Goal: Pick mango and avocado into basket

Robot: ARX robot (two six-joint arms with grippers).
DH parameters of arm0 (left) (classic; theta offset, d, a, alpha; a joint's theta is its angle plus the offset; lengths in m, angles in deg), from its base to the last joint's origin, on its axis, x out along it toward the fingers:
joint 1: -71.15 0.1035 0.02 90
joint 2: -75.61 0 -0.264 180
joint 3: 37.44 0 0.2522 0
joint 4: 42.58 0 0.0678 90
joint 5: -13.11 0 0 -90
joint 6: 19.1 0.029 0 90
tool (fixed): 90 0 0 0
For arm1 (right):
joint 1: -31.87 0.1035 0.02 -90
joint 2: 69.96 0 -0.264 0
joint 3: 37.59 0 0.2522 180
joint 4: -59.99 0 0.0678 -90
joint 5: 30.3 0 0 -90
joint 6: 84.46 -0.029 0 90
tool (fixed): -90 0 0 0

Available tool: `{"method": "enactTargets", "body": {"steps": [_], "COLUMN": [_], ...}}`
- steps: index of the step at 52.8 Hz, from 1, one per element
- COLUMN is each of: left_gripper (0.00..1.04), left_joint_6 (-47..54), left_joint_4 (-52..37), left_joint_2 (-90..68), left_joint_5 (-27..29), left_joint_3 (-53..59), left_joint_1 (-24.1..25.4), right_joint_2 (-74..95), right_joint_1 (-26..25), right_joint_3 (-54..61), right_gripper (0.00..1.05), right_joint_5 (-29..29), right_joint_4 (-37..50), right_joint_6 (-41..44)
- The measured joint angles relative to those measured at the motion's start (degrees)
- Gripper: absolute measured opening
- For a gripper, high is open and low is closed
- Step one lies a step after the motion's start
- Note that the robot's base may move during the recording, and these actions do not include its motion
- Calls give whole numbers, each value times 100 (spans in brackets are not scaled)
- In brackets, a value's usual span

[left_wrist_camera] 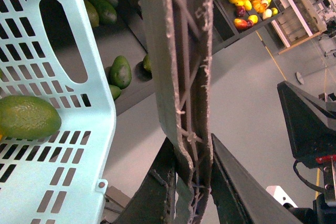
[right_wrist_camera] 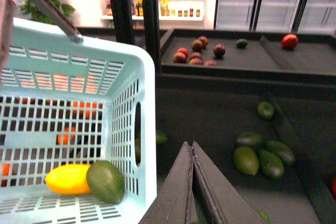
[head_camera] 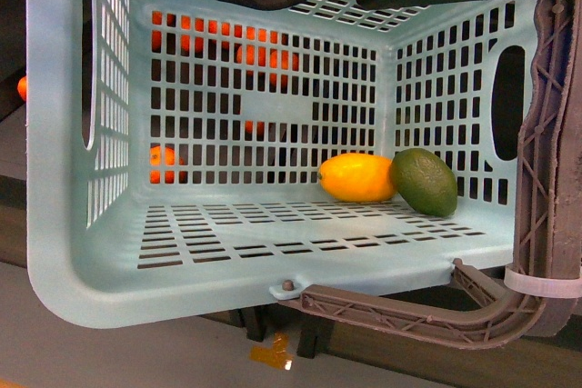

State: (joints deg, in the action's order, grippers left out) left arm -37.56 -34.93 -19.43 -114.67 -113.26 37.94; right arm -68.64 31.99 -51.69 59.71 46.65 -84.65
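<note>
The light teal plastic lattice basket [head_camera: 82,252] fills the view, and round oranges [head_camera: 164,163] show through its far wall. Its floor lies open at left and middle. In the far right corner the smooth yellow-orange oval mango [head_camera: 356,178] touches the dark green egg-shaped avocado [head_camera: 425,182]. At the right edge the left gripper [left_wrist_camera: 193,198] clamps the grey-brown ribbed plastic handle [head_camera: 536,179]. The right gripper [right_wrist_camera: 191,182], fingers pressed together and empty, hangs outside the basket wall.

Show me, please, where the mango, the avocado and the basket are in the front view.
mango [head_camera: 356,178], front view, middle of its yellow skin.
avocado [head_camera: 425,182], front view, middle of its green skin.
basket [head_camera: 56,152], front view, solid strip of its left wall.
</note>
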Motion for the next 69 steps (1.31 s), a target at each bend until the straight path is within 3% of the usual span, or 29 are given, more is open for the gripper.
{"method": "enactTargets", "body": {"steps": [17,50,69], "left_gripper": [14,14,14], "left_joint_6": [-4,20,-22], "left_joint_4": [0,0,0], "left_joint_2": [0,0,-2], "left_joint_5": [-13,0,-109], "left_joint_3": [0,0,0], "left_joint_1": [-4,-46,-59], "right_joint_2": [-101,-103,-105], "right_joint_1": [0,2,0], "right_joint_3": [0,0,0], "right_gripper": [4,99,97], "right_joint_5": [4,-24,4], "right_joint_4": [-35,-44,-55], "right_joint_6": [11,2,7]}}
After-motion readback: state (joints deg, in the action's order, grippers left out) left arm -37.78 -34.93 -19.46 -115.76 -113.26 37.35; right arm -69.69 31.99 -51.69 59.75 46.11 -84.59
